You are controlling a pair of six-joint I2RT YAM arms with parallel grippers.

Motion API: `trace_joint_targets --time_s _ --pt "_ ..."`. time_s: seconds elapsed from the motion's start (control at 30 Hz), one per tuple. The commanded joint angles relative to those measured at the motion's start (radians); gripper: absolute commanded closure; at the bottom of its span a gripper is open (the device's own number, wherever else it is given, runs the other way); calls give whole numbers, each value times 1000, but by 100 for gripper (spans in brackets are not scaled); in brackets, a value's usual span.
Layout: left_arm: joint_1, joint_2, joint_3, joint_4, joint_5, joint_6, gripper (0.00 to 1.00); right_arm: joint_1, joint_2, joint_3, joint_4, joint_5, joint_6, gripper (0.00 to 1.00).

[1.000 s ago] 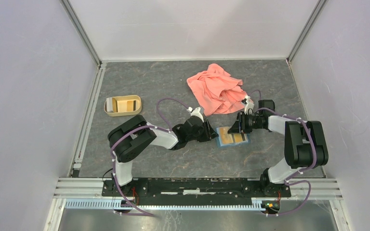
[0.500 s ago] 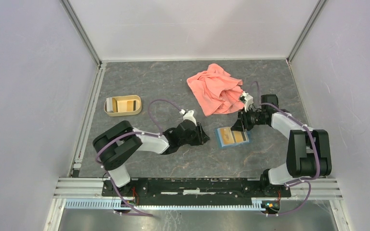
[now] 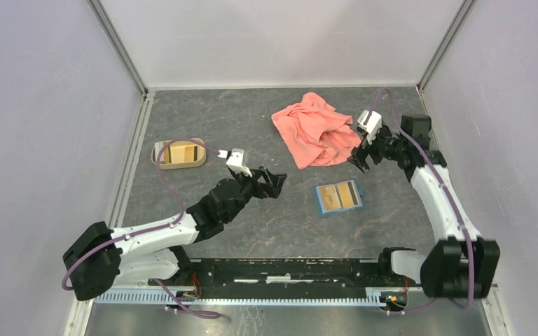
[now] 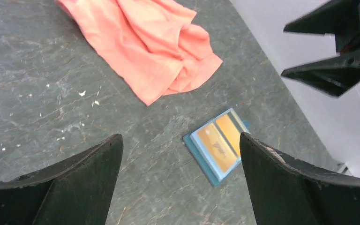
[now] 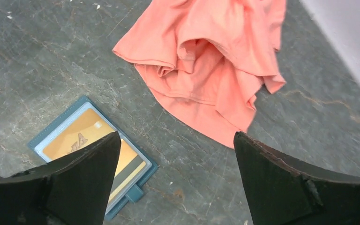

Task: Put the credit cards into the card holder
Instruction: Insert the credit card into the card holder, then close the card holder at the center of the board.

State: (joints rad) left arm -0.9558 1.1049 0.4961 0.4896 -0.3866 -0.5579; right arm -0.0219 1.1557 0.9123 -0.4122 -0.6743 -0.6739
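The teal card holder (image 3: 318, 201) lies open and flat on the table between my two arms. Orange-gold credit cards (image 3: 340, 197) sit in its clear sleeves. A further card with a dark stripe (image 3: 182, 152) rests in the tan tray (image 3: 158, 159) at the left. My left gripper (image 3: 274, 183) hovers left of the holder, open and empty; in its wrist view the holder (image 4: 202, 159) and a card (image 4: 215, 143) show between the fingers. My right gripper (image 3: 359, 162) is raised behind the holder's right side, open and empty. Its left finger hides part of the holder (image 5: 151, 169).
A crumpled salmon-pink cloth (image 3: 315, 129) lies at the back, just left of the right gripper and behind the holder. White walls with metal rails close in the table on three sides. The right gripper's black fingers (image 4: 337, 51) show at the top right of the left wrist view.
Both grippers have opened wide and pulled away from the card holder. The left arm drew back to the left, the right arm lifted toward the back right. The holder stays put.
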Motion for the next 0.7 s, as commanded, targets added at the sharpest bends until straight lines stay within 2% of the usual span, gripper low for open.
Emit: trace_joint_targets --time_s 0.0,0.13,0.2,0.3,0.33,0.4,0.53,0.67 --pt "12 -19 -63 94 81 45 0 -17 158 104 -260 -151 -191 2" --pt "14 30 -64 141 285 -50 0 -51 99 -19 -222 -96 -387 2" --pt "13 92 -62 185 357 -114 0 -87 65 -66 -232 -121 -579 2" --pt "13 226 -50 252 433 -193 1 -117 125 -24 -455 -112 -1039 2" --pt "12 265 -41 268 452 -211 1 -120 175 16 -550 -87 -1152 2" --pt "12 325 -18 281 477 -249 1 -135 269 85 -675 -52 -1278 5" --pt "11 405 -6 330 497 -307 2 -145 393 118 -742 -33 -1365 18" --pt "11 459 -11 380 528 -333 5 -145 466 134 -712 -44 -1325 28"
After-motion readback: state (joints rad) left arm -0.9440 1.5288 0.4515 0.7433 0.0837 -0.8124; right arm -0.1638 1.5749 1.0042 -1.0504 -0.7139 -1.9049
